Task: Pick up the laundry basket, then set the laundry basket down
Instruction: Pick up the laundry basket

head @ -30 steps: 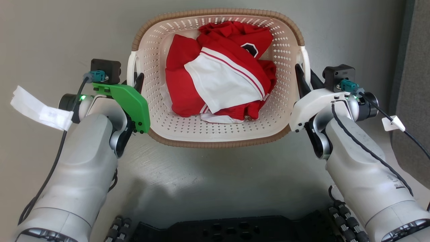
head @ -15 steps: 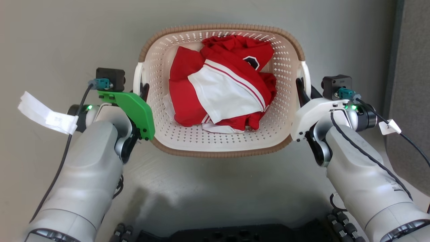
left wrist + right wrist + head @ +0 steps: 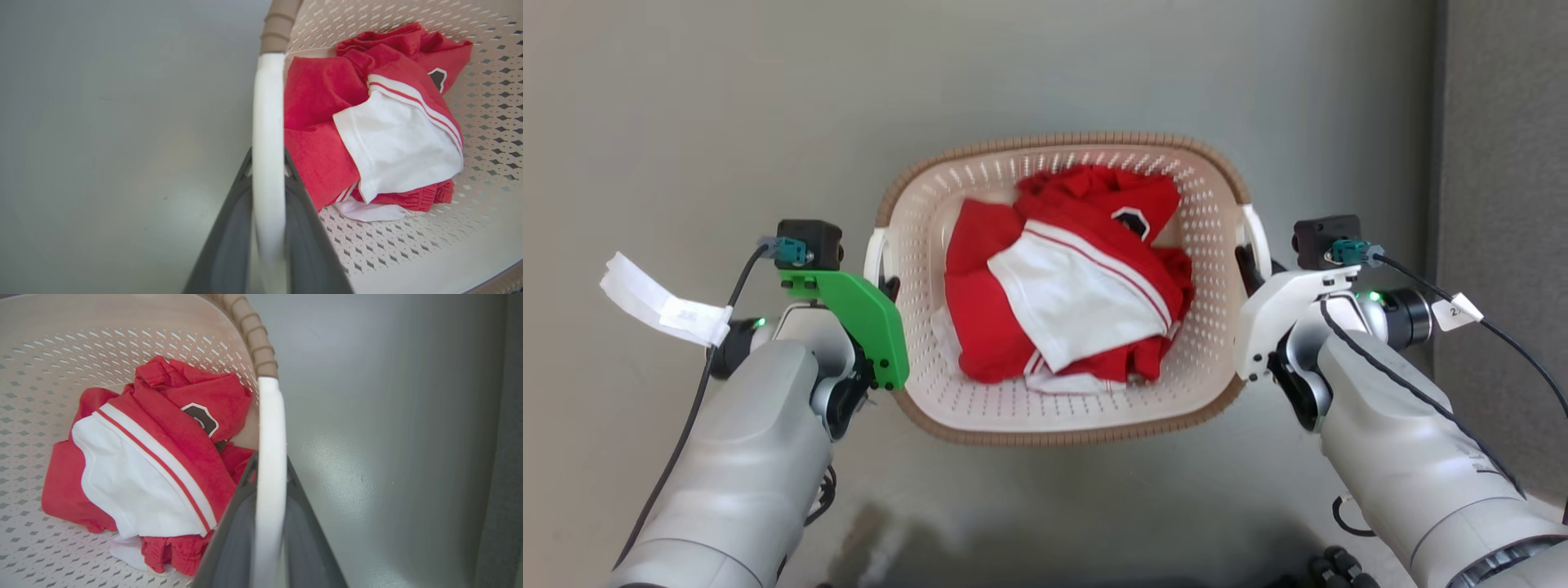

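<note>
A grey floor (image 3: 727, 122) spread under everything. The laundry basket (image 3: 1054, 437) sat in the middle of the head view, between the two pale forearms. Whether its base touched the floor could not be told. Inside it lay a crumpled heap of red and white clothes (image 3: 1070, 302), with a dark badge showing on the red cloth toward the far side.

The left hand (image 3: 888, 287) was clamped on the basket's white left handle (image 3: 267, 122), one dark finger on each side of the band and pressed against it. The right hand (image 3: 1245, 261) gripped the white right handle (image 3: 270, 437) in the same way.

A green bracket (image 3: 866, 314) sat on the left wrist. A white paper tag (image 3: 662, 302) hung from that arm's cable.
</note>
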Available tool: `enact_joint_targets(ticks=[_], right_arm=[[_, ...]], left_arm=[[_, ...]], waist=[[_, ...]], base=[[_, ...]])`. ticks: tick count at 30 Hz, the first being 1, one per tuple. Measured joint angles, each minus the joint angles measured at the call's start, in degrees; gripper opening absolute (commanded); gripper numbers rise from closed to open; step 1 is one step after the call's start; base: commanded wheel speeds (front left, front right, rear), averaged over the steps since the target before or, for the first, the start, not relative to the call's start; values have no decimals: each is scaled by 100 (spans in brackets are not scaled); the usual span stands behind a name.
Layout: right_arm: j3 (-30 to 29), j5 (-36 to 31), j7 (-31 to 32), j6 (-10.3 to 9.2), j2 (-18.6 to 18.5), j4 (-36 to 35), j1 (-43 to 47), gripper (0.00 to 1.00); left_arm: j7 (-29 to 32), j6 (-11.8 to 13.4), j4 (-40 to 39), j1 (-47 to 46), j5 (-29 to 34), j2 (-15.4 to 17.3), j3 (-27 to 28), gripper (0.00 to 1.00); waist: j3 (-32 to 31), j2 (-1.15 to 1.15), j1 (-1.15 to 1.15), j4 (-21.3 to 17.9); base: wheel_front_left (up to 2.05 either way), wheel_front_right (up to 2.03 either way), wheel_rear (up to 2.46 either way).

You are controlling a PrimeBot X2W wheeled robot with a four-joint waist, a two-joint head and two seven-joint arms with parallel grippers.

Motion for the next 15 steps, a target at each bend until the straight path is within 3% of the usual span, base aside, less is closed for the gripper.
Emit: enact_joint_targets(ticks=[15], right_arm=[[209, 359, 820, 371, 78, 468, -5, 0]], left_arm=[[806, 0, 105, 225, -584, 77, -167, 0]], waist=[[-988, 0, 0, -89]], base=[[0, 0, 0]])
